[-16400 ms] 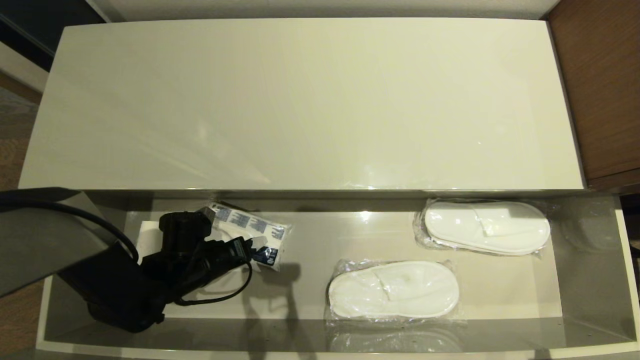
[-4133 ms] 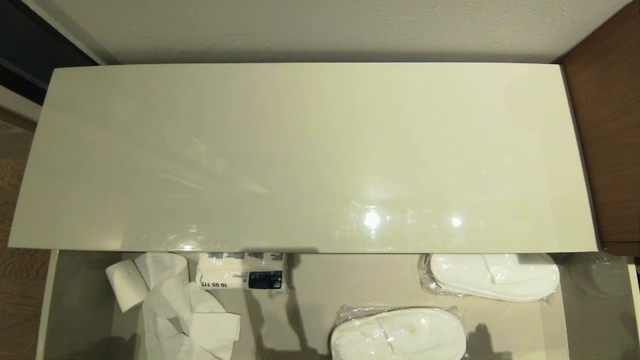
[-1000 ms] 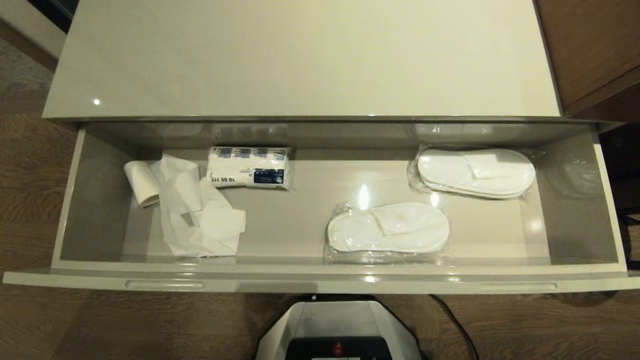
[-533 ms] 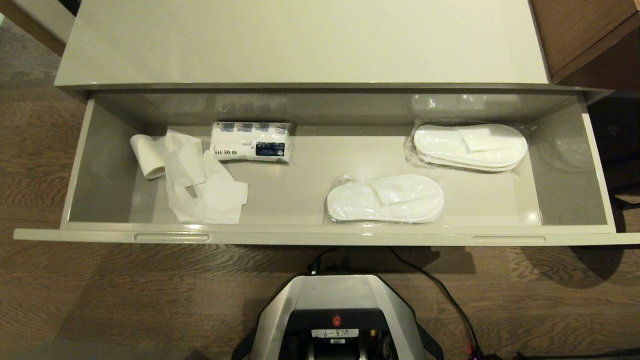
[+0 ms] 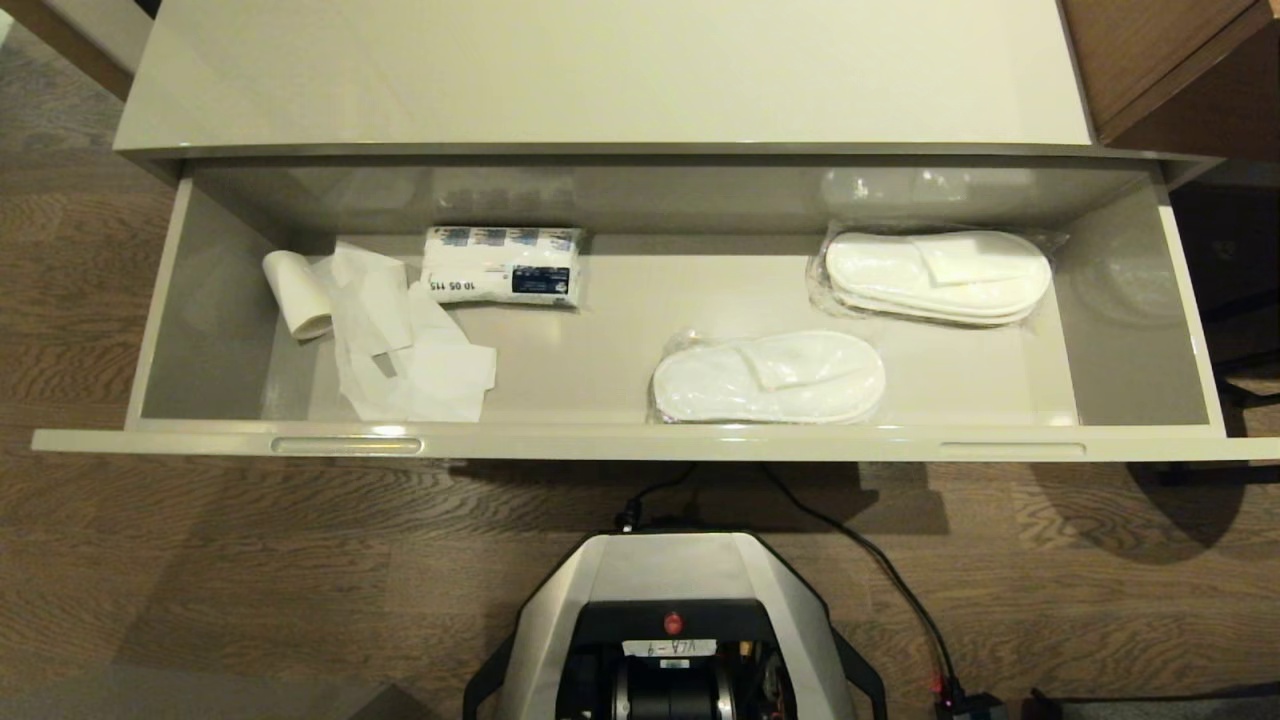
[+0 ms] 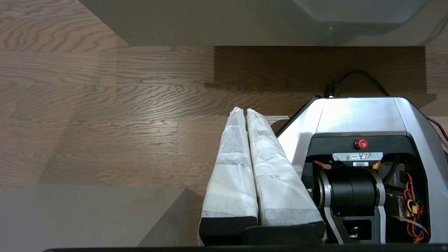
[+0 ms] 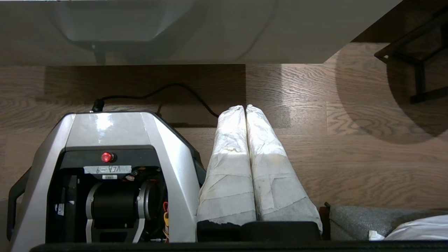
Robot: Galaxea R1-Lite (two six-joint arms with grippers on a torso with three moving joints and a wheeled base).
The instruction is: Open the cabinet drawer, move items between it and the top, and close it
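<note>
Both grippers, left [image 6: 244,111] and right [image 7: 243,107], hang closed and empty beside the base; ahead, the cabinet drawer [image 5: 680,442] stands open, loaded. Judged next: push it shut.

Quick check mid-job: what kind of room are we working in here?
Probably a hotel guest room: the open cabinet drawer holds plastic-wrapped disposable slippers, a paper roll and a sealed white packet, above a wood floor.
</note>
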